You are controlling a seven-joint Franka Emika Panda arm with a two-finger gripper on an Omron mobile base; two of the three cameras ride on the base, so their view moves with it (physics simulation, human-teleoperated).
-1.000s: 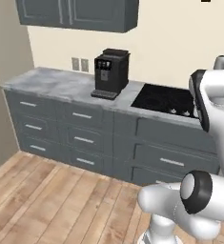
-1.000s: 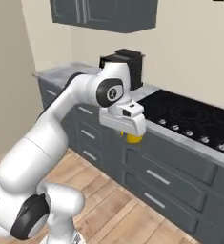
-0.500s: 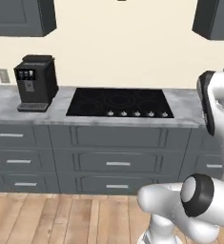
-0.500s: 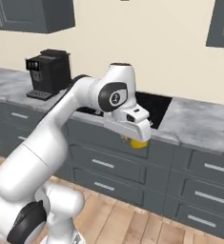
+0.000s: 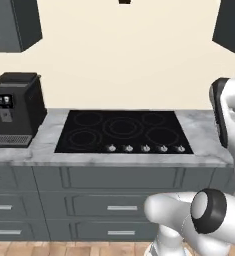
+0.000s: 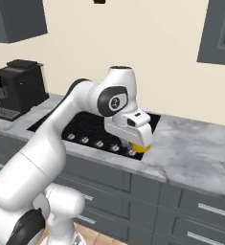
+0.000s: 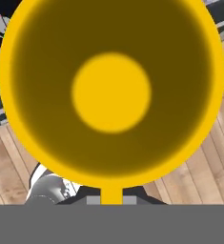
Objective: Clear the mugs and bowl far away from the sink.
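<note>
Claw [image 6: 139, 146] clamps yellow mug [image 7: 111, 90], hanging beneath it.

Black stovetop [image 5: 123, 132] sits flush in the grey marbled bench [image 5: 204, 135], ring marks across its face and a row of small knobs [image 5: 145, 148] along the front edge. Left of it, a black coffee machine [image 5: 15, 109] stands upright on the bench, close beside the stovetop. Grey drawers [image 5: 109, 207] with slim handles run below, dark wall cabinets [image 5: 14, 24] hang above, wooden floor [image 7: 8, 157] underneath.
</note>
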